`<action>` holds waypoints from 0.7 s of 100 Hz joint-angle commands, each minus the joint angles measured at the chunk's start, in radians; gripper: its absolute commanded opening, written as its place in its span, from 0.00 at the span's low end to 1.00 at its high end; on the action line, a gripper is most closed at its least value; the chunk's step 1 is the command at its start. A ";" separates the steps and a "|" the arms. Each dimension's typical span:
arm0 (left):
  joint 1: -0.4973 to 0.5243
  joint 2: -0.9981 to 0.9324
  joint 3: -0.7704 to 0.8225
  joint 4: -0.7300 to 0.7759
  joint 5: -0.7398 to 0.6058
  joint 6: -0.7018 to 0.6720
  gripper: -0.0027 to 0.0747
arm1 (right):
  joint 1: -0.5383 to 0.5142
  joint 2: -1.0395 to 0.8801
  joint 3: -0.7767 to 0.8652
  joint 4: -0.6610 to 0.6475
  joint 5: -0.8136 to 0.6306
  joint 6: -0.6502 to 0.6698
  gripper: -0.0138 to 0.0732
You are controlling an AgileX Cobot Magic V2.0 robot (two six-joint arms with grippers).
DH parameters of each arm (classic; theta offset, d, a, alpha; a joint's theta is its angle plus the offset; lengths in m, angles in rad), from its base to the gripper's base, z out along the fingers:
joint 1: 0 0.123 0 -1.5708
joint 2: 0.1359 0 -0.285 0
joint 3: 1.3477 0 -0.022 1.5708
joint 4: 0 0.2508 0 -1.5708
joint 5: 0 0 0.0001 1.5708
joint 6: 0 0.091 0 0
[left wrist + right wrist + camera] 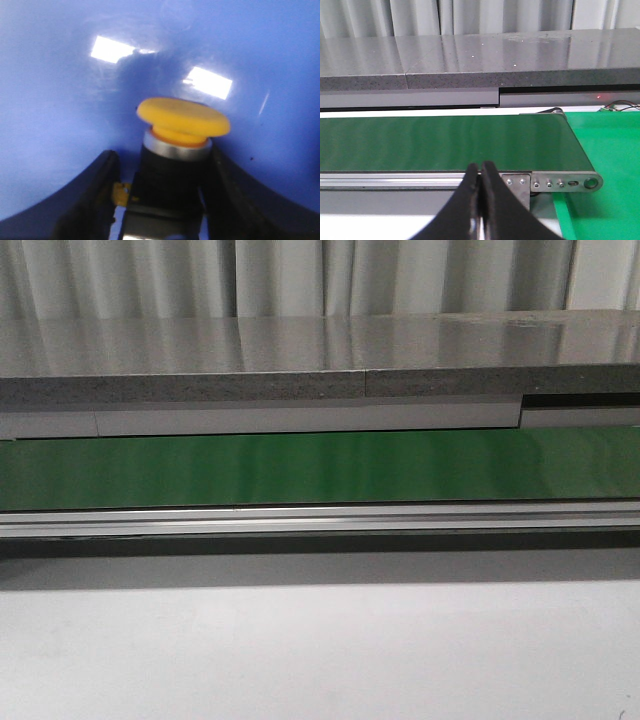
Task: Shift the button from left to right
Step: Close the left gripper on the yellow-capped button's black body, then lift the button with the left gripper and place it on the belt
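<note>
Left jaws (165, 200) closing on button (182, 117), right jaws (481, 200) closed

left end effector (167, 200) closes on the button (181, 120) over a glossy blue surface (50, 100).

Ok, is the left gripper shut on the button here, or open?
Still closing on it: in the left wrist view both fingers flank the black body of the button closely; actual contact is blurred.

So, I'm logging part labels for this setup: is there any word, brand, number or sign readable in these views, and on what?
None can be read.
Yellow mushroom-capped push-button with black body, between the left gripper fingers: cap blank, body too blurred.
Green conveyor belt: no print.
Grey speckled stone counter: no print.
Closed right gripper: plain black.
</note>
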 commanded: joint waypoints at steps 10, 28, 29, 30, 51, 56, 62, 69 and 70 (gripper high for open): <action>-0.001 -0.041 -0.041 0.004 0.059 0.000 0.10 | 0.001 -0.020 -0.015 -0.005 -0.087 -0.002 0.08; -0.001 -0.043 -0.170 -0.010 0.191 0.000 0.01 | 0.001 -0.020 -0.015 -0.005 -0.087 -0.002 0.08; -0.001 -0.046 -0.181 -0.010 0.195 0.000 0.01 | 0.001 -0.020 -0.015 -0.005 -0.087 -0.002 0.08; -0.001 -0.046 -0.187 -0.010 0.204 0.000 0.01 | 0.001 -0.020 -0.015 -0.005 -0.087 -0.002 0.08; -0.001 -0.109 -0.307 -0.049 0.269 0.000 0.01 | 0.001 -0.020 -0.015 -0.005 -0.087 -0.002 0.08; -0.005 -0.127 -0.320 -0.053 0.279 0.004 0.01 | 0.001 -0.020 -0.015 -0.005 -0.087 -0.002 0.08; -0.019 -0.148 -0.330 -0.065 0.298 0.016 0.01 | 0.001 -0.020 -0.015 -0.005 -0.087 -0.002 0.08; -0.042 -0.165 -0.332 -0.086 0.321 0.035 0.01 | 0.001 -0.020 -0.015 -0.005 -0.087 -0.002 0.08; -0.045 -0.165 -0.332 -0.087 0.323 0.038 0.01 | 0.001 -0.020 -0.015 -0.005 -0.087 -0.002 0.08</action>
